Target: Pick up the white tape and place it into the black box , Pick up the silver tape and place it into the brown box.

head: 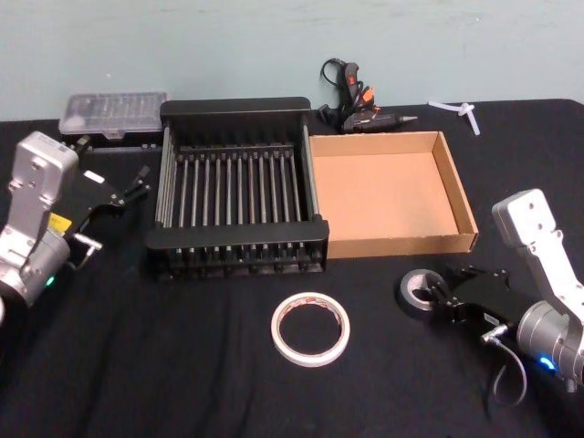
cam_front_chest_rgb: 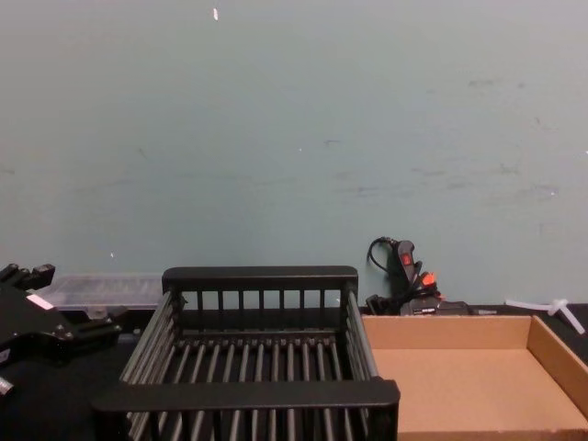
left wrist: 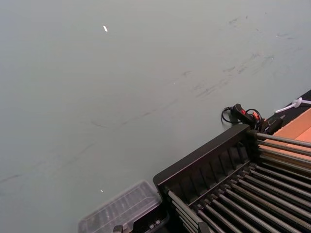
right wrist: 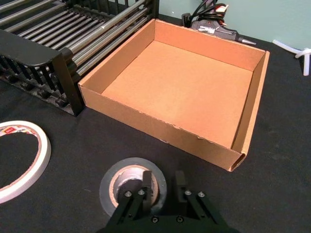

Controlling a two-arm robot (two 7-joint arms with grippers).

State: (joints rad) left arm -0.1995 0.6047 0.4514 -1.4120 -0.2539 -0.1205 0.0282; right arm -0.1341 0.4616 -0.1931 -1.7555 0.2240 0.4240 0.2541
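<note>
Open black worktop (head: 182, 365) lies around the white tape (head: 310, 328), reachable from every side. The crate (head: 239, 187) and cardboard tray (head: 388, 193) stand touching, both open from above. At the tray's 12 o'clock a glue gun (head: 360, 105) crowds the back; a clear case (head: 114, 114) sits at the crate's 10 o'clock

Lying flat on the black tabletop (head: 182, 365): white tape (head: 310, 328), red marks on its face, wide hole up, in front of the black box (head: 239, 109). Lying flat to its right, near the front wall of the brown box (head: 401, 244): silver tape (head: 422, 290) (dark grey, pale core). Standing side by side, touching, both empty: slatted black crate left, shallow cardboard tray right.
</note>
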